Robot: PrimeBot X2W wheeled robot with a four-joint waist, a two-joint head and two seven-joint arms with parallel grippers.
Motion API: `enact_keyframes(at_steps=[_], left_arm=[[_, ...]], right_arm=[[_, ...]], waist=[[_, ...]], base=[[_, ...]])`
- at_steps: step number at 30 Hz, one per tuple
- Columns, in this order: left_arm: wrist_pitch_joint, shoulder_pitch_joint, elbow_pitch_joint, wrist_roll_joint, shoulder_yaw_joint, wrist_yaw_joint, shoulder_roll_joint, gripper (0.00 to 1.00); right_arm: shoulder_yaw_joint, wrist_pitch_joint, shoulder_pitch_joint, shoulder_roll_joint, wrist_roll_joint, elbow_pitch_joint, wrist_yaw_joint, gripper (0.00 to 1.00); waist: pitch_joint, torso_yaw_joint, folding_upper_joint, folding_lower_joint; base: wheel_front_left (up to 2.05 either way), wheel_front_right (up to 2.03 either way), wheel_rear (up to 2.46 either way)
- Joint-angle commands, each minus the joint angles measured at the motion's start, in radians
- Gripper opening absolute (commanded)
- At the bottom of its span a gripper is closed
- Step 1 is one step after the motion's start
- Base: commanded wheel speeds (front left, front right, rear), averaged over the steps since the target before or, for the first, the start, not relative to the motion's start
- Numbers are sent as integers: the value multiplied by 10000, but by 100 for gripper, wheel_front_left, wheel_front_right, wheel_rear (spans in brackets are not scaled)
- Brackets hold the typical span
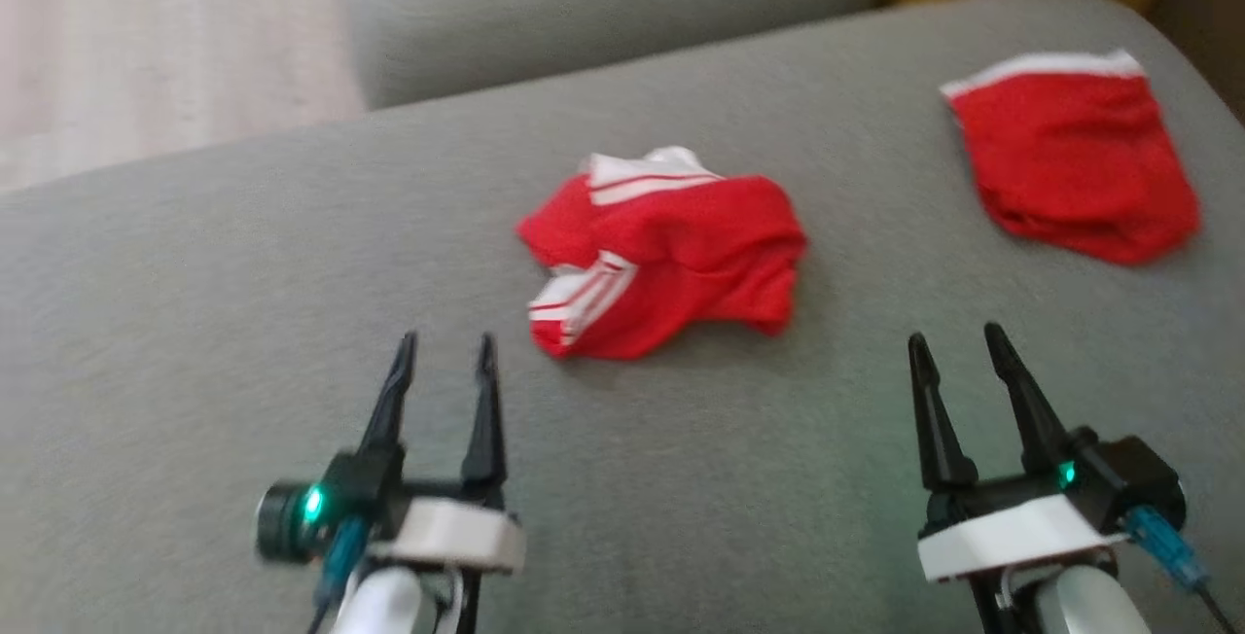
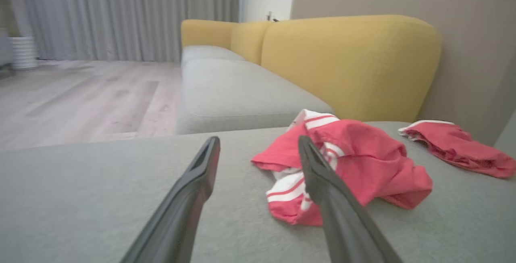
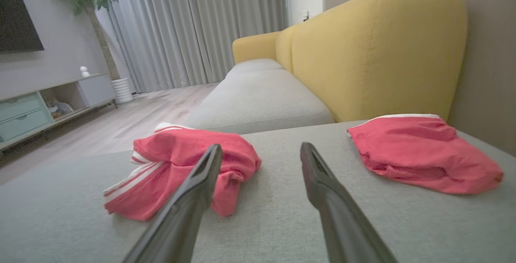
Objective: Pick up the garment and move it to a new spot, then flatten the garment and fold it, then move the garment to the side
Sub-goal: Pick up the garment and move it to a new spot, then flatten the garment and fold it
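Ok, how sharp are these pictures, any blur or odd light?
Head view: soft all over, crumpled garment smeared at its edges, green lamp glow by the left gripper and right gripper. Left wrist view: blurred too, floor streaked. Right wrist view: sharpest, even light, other garment fairly crisp.

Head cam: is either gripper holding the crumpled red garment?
No, the left gripper and right gripper both stand open, apart from the crumpled garment.
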Motion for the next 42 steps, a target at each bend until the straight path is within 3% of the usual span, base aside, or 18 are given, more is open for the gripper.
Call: enact_keyframes(at_steps=[1, 7, 13, 29, 36, 42], left_arm=[[-94, -88, -535, 145, 440, 143, 71, 100], [-94, 1950, -2201, 708, 1404, 647, 71, 100], [-95, 3137, -2500, 1303, 1595, 610, 71, 100], [-95, 2892, -2258, 1491, 1510, 336, 70, 100], [-95, 2801, -2109, 1407, 1480, 253, 70, 100], [-95, 1888, -1068, 1335, 831, -143, 70, 100]], right_arm=[[172, -65, -171, -21, -22, -257, 69, 100], [-154, -65, 504, -21, -132, 37, 69, 100], [-456, -65, 926, -21, -128, 100, 69, 100], [-248, -65, 1064, -20, -384, 35, 69, 100], [-212, -65, 1059, -20, -287, 45, 69, 100], [-1, -65, 876, -20, -130, 58, 69, 100]], waist=[[-616, 778, 0, 1], [-1196, 1563, 0, 1], [-1440, 1879, 0, 1], [-1437, 2036, 0, 1], [-1419, 1856, 0, 1], [-1070, 1359, 0, 1]], base=[[0, 0, 0], [0, 0, 0], [0, 0, 0], [0, 0, 0], [0, 0, 0], [0, 0, 0]])
